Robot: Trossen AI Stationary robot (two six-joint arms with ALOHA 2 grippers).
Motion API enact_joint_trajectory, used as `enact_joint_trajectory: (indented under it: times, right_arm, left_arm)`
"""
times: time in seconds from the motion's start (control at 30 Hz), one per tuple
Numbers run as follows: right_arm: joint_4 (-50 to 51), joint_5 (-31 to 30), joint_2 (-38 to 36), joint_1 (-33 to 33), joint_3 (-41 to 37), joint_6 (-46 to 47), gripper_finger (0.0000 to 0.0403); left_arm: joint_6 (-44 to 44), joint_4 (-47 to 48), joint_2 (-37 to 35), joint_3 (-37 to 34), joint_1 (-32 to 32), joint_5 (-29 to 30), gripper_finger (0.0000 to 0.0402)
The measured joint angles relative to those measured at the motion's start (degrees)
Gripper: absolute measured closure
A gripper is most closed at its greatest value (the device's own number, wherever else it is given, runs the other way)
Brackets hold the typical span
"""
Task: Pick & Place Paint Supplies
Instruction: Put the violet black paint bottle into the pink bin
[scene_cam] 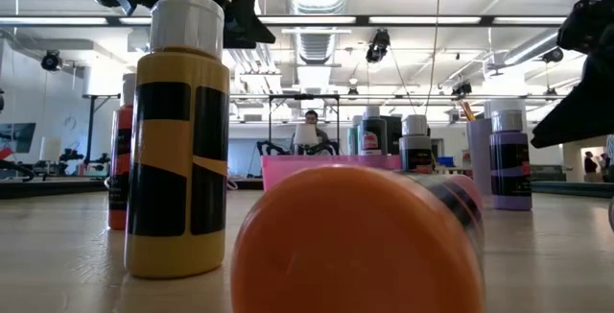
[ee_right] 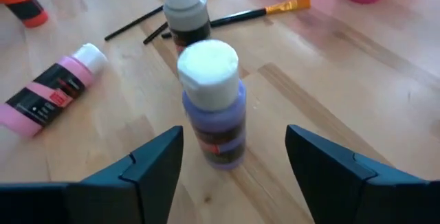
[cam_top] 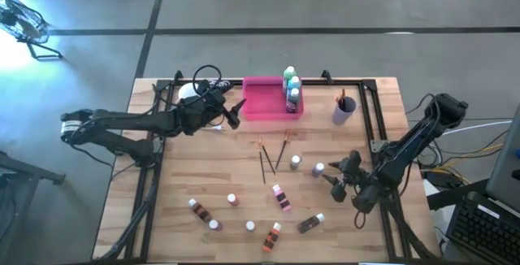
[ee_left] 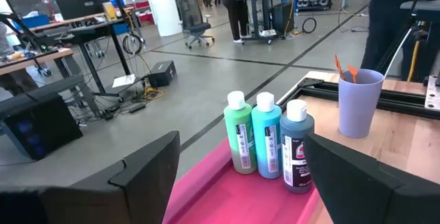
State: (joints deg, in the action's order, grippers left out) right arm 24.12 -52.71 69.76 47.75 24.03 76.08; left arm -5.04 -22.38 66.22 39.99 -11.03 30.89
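The left gripper (cam_top: 237, 112) hangs with fingers spread wide and empty just beside the pink tray (cam_top: 262, 102), where three larger bottles (ee_left: 267, 143), green, blue and dark teal, stand upright in a row at the end near a lilac cup (ee_left: 358, 102). Mid-table lie the brushes (cam_top: 272, 156), with small bottles scattered nearer the front edge. The right gripper (cam_top: 335, 181) is spread too, its fingers just short of an upright purple bottle (ee_right: 213, 104) without touching it.
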Motion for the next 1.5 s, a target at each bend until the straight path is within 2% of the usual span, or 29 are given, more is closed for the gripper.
enact_joint_trajectory:
  times: [0.17, 0.47, 0.8, 1.03, 1.5]
  right_arm:
    - [-2.52, 0.03, 0.0, -2.01, 0.0, -3.76, 0.0141]
    - [-5.1, 2.18, 0.0, -4.97, -0.52, -5.16, 0.0135]
    - [-11.26, 3.71, 0.14, -8.04, -0.98, -12.05, 0.0159]
    - [-12.97, 6.52, 3.63, -10.02, -1.18, -11.81, 0.0167]
    - [-21.77, 5.32, 11.8, -11.1, -1.12, -12.08, 0.0138]
  left_arm:
    - [-0.02, 0.42, 0.0, -0.02, 0.0, 0.0, 0.009]
    - [0.23, 1.56, 0.0, -0.04, 0.0, 0.0, 0.009]
    - [0.51, 1.95, 0.02, -0.07, 0.0, 0.0, 0.009]
    - [0.53, 2.06, 0.02, -0.07, 0.0, 0.02, 0.009]
    - [0.29, 3.18, 0.02, -0.07, -0.09, 0.02, 0.009]
